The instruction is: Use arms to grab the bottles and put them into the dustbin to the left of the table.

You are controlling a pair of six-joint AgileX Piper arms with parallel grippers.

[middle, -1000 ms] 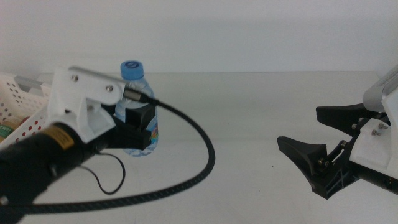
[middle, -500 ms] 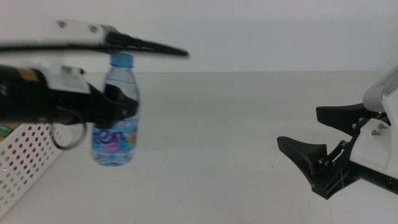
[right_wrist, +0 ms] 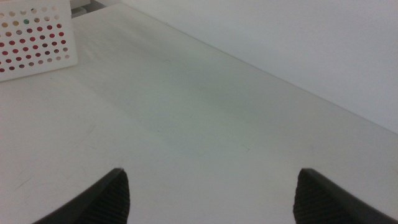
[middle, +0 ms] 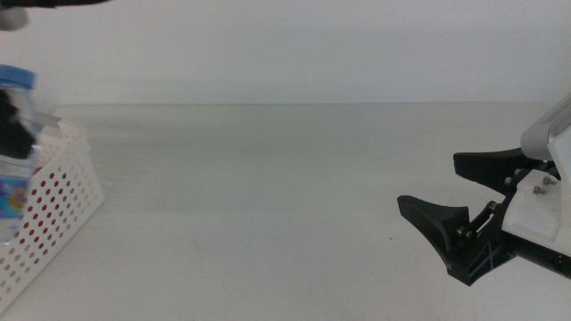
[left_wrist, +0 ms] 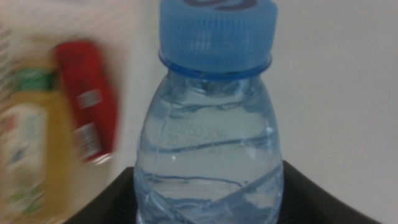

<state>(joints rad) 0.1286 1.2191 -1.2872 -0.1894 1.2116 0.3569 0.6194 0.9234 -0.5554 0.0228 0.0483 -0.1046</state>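
Water bottle (left_wrist: 211, 124) stands upright, pinched in the left hand (left_wrist: 211, 205), near the dustbin (middle: 53, 196); right hand (middle: 464, 209) waits spread.

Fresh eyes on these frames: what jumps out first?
The blue-capped water bottle fills the left wrist view, clamped in the left gripper, with the red can and tea bottle blurred behind it. In the middle view it hangs blurred near the white dustbin at the far left. The right gripper waits open at the right edge.
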